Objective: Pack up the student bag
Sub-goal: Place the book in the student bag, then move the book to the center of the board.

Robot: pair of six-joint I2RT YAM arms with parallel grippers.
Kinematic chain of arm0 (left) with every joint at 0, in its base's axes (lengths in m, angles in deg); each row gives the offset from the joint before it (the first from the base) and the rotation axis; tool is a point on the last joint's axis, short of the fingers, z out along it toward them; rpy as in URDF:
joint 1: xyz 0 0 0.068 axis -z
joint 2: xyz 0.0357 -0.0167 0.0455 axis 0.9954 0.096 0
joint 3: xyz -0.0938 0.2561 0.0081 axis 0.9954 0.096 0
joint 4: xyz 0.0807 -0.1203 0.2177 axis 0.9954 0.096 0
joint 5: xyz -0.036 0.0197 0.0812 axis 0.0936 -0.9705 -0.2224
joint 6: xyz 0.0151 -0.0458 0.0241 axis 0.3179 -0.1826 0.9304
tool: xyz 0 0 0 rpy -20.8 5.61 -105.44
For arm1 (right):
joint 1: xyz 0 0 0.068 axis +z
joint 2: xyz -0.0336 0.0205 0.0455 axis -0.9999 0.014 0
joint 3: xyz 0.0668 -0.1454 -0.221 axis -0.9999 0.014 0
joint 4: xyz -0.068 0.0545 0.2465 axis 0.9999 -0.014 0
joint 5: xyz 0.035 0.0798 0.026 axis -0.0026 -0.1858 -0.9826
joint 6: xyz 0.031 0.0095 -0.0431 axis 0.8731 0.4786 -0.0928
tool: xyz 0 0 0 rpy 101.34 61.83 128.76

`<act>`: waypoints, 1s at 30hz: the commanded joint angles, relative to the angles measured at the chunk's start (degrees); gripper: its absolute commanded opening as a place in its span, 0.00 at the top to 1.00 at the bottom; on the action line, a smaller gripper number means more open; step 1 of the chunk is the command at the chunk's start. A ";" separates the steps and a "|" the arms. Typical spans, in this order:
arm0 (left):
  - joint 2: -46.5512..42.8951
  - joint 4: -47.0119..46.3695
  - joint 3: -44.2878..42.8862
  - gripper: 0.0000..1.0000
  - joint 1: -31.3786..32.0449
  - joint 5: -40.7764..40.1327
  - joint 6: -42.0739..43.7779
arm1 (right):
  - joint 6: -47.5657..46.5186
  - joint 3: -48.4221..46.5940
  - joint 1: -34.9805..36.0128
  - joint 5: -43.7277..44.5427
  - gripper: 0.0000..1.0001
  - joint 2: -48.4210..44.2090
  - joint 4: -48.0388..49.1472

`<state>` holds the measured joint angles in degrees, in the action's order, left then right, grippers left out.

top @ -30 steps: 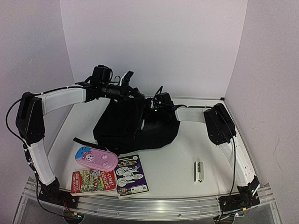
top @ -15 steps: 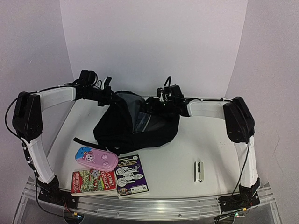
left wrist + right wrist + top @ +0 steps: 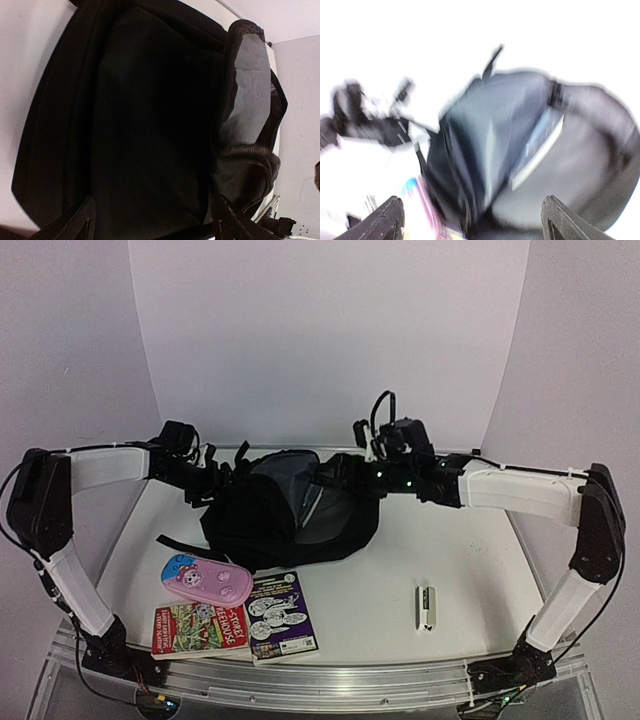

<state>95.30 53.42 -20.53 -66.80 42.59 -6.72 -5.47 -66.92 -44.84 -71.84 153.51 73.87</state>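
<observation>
The student bag [image 3: 270, 525], black with grey lining [image 3: 285, 475], lies at the back middle of the table with its mouth open upward. A thin book [image 3: 537, 145] stands inside it. My left gripper [image 3: 222, 478] is at the bag's left edge. In the left wrist view my left gripper [image 3: 152, 225] is open, its fingers [image 3: 75, 225] wide apart over the bag's black fabric [image 3: 150, 125]. My right gripper [image 3: 347, 472] hovers at the bag's right rim. The right wrist view is blurred, with my right gripper [image 3: 477, 220] open and nothing in it.
A pink pencil case [image 3: 205, 580] lies in front of the bag on the left. Two books [image 3: 200, 628] [image 3: 282, 617] lie side by side near the front edge. A small white stapler [image 3: 427, 606] sits front right. A bag strap [image 3: 175, 542] trails to the left.
Both grippers have opened and let go of the bag's rim. The bag has sagged lower with its mouth open. The right arm has swung outward to the right and the left arm has dropped.
</observation>
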 commanded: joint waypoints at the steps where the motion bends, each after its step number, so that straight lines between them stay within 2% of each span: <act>1: -12.72 0.86 7.50 0.18 3.35 -6.18 -4.17 | -0.07 6.14 8.18 2.95 0.11 -2.40 -4.87; 7: -20.49 1.14 18.34 0.15 6.62 -6.61 -10.39 | -3.54 5.78 23.67 16.95 0.08 0.89 -8.00; 13: -23.65 0.83 21.01 0.15 8.03 -6.13 -11.46 | -5.55 -3.02 35.18 20.62 0.07 12.47 -10.44; 21: -24.14 2.16 19.69 0.15 9.55 -5.89 -11.07 | -5.68 -9.97 40.66 26.66 0.05 21.42 -13.58; 30: -23.88 3.60 17.40 0.15 11.60 -5.62 -9.98 | -4.22 -14.68 42.68 36.02 0.02 27.54 -25.15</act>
<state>72.24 55.89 0.63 -56.59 37.10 -17.33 -10.85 -78.53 -2.61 -43.77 178.72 56.18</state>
